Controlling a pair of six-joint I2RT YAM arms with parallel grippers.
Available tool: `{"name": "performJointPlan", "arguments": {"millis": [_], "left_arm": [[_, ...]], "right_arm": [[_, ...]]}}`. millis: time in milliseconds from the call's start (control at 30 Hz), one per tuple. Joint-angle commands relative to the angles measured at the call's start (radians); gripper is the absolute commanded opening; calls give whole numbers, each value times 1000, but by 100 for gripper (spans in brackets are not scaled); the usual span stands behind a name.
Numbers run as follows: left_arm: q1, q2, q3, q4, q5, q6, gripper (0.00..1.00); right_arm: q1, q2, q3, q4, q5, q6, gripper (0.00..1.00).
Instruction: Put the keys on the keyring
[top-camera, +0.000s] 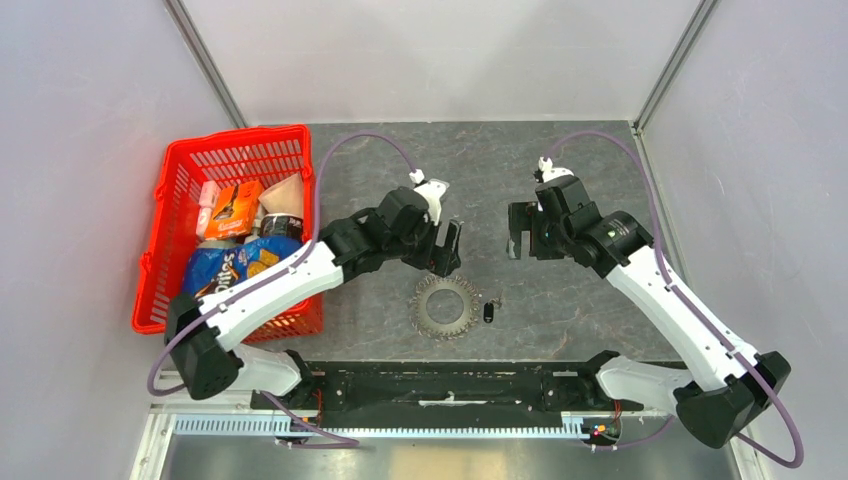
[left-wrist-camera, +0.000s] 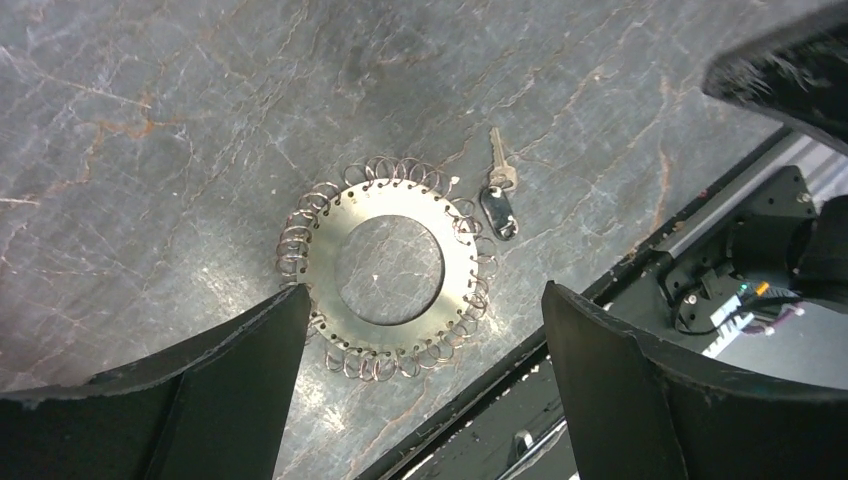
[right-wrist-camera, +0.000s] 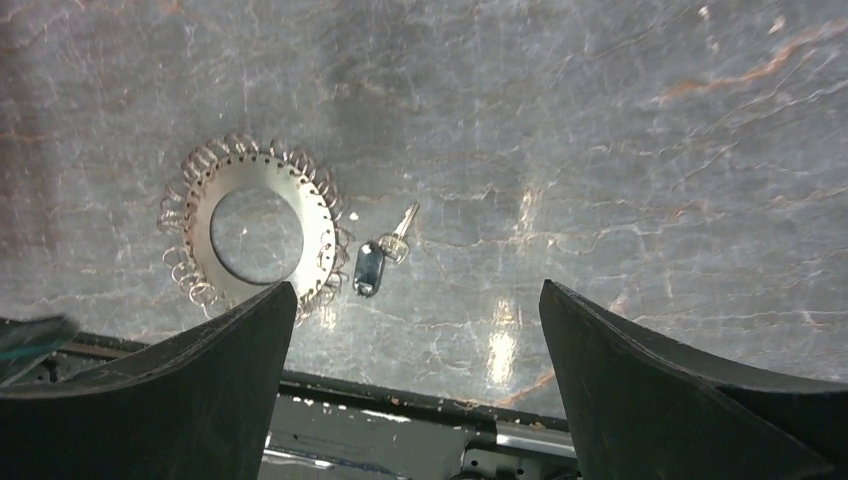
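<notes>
The keyring (top-camera: 444, 306) is a flat metal disc with small wire loops fanned round its rim, lying on the grey mat near the front edge. It shows in the left wrist view (left-wrist-camera: 390, 268) and the right wrist view (right-wrist-camera: 255, 235). The key (top-camera: 489, 311), a tiny metal one with a black oblong tag, lies just right of it, apart from it; it also shows in both wrist views (left-wrist-camera: 498, 211) (right-wrist-camera: 369, 267). My left gripper (top-camera: 447, 250) hangs open above the keyring's far side. My right gripper (top-camera: 517, 232) is open, behind and right of the key.
A red basket (top-camera: 170, 195) of snack packets stands at the left of the mat (top-camera: 560, 160). The black rail (top-camera: 450, 385) with the arm bases runs along the front edge. Grey walls close in the back and sides.
</notes>
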Motion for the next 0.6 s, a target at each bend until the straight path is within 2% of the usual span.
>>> {"name": "performJointPlan", "arguments": {"millis": [0,67,100,200,267,467,567], "left_arm": [[-20,51,29,27,-71,-88,92],[-23,60,21,14,-107,-109,90],[-23,59,14,6,-127,-122,89],[-23,52,-14,-40,-182,-159,85],[-23,39,-43,-61,-200,-185,79],[-24,-7,-143,-64,-247,-253,67],[-24,-31,-182,-66,-261,-307,57]], "right_arm": [[3,-54,-65,54,-100,44,99],[3,-77,-100,74,-166,60,99],[2,-90,-117,84,-191,64,95],[3,-111,-149,87,-294,61,93],[2,-121,-167,88,-326,62,91],[13,-116,-238,143,-434,84,87],[25,-105,-247,153,-437,72,86]]}}
